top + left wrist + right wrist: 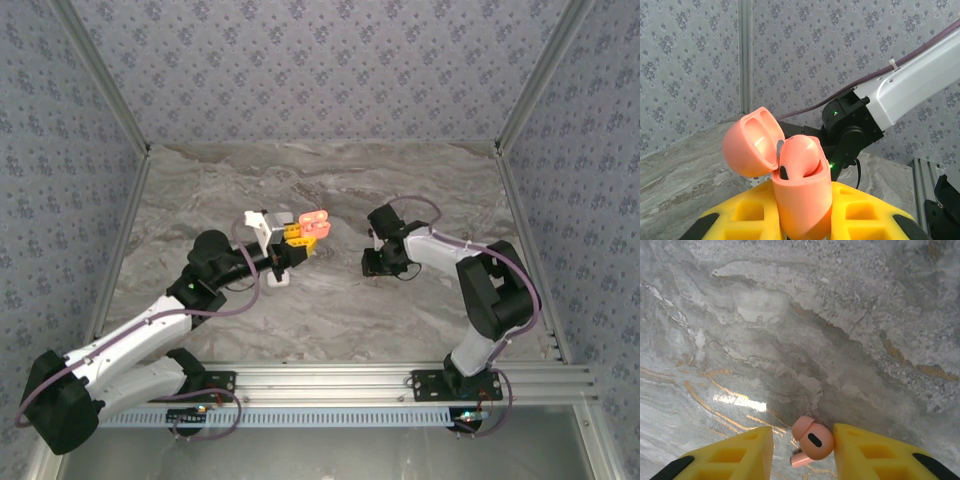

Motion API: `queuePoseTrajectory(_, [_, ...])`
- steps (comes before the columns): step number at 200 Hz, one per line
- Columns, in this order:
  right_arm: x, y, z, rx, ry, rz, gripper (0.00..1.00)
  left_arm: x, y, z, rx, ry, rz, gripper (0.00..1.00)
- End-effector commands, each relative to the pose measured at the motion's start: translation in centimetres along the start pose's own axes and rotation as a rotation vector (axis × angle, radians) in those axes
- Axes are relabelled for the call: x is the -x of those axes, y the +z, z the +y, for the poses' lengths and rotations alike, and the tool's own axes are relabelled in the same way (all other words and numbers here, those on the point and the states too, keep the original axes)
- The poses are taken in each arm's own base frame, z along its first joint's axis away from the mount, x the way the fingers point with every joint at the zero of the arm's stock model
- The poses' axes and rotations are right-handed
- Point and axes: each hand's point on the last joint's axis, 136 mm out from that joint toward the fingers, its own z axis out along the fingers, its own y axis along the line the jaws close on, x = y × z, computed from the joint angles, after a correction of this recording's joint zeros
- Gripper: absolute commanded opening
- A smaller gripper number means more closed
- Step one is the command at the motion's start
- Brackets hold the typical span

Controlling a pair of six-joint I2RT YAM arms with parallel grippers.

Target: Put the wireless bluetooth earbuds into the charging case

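The open coral case [800, 170] is pinched in the left gripper [802, 217] above the table [420, 180]; a coral earbud [813, 441] lies on it between the spread fingers [740, 452] of the right gripper [804, 447] — if these are closed off-centre, it may be flicked away or gripped askew.

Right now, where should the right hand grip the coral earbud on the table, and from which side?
Grip the coral earbud across its round head, coming straight down from above. It lies on the table between the open fingers of the right hand; the thin stem would likely slip.
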Motion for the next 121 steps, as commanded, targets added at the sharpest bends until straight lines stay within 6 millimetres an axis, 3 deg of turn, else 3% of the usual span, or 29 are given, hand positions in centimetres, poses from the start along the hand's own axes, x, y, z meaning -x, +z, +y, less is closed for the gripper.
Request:
queuePoseTrajectory(1, [0.5, 0.1, -0.1, -0.035, -0.015, 0.007, 0.37, 0.8, -0.1, -0.2, 0.0, 0.018, -0.027, 0.0])
queuePoseTrajectory(121, [-0.1, 1.0, 0.5, -0.08, -0.087, 0.05, 0.24, 0.4, -0.2, -0.1, 0.007, 0.016, -0.015, 0.0])
